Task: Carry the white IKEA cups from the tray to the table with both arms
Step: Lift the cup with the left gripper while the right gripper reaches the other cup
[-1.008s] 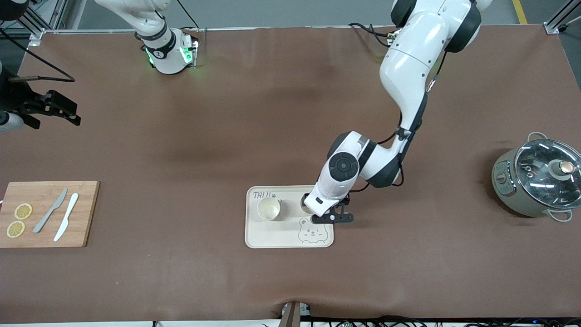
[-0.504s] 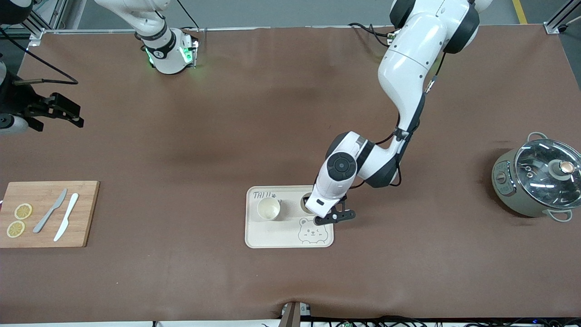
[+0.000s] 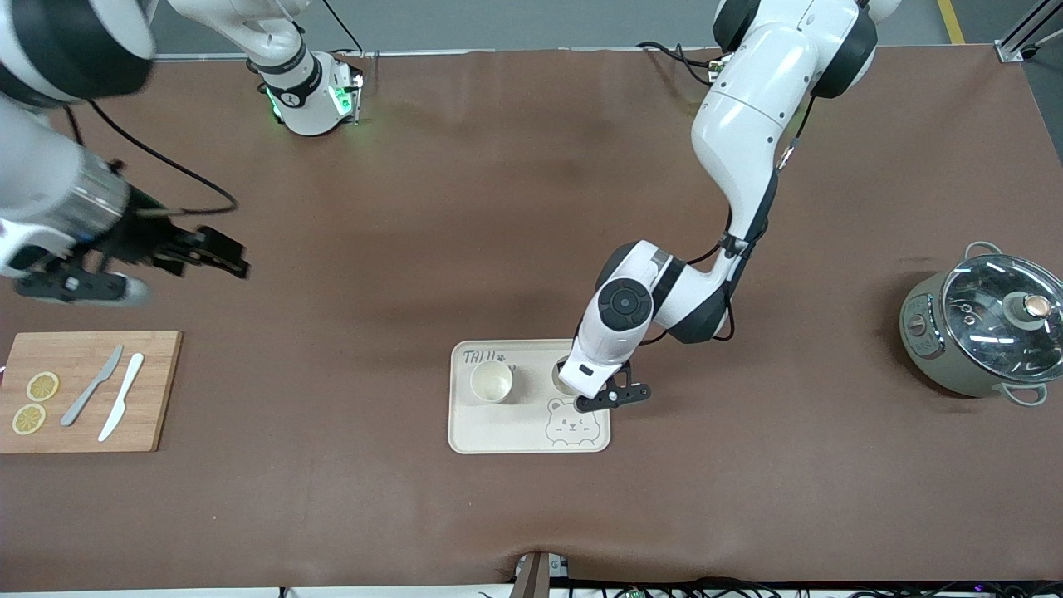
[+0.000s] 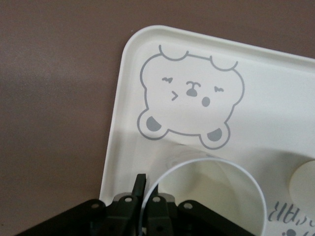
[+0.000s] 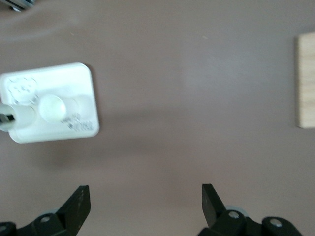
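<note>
Two small cream-white handleless cups stand on one cream rectangular tray printed with a bear (image 3: pixel 531 432): one cup (image 3: pixel 491 382) sits apart from the left gripper (image 3: pixel 570 384), the other cup (image 3: pixel 561 374) is directly under it, its rim pinched between the closed fingers. One bamboo cutting board (image 3: pixel 149 390) lies below the right gripper (image 3: pixel 228 256), toward that arm's end of the table, carrying two lemon slices (image 3: pixel 42 386) (image 3: pixel 28 419) and two knives, one grey (image 3: pixel 91 385), one white (image 3: pixel 121 408). One grey-green pot with a glass lid (image 3: pixel 984 328) stands well apart from both grippers. Three white robot arms are present.
</note>
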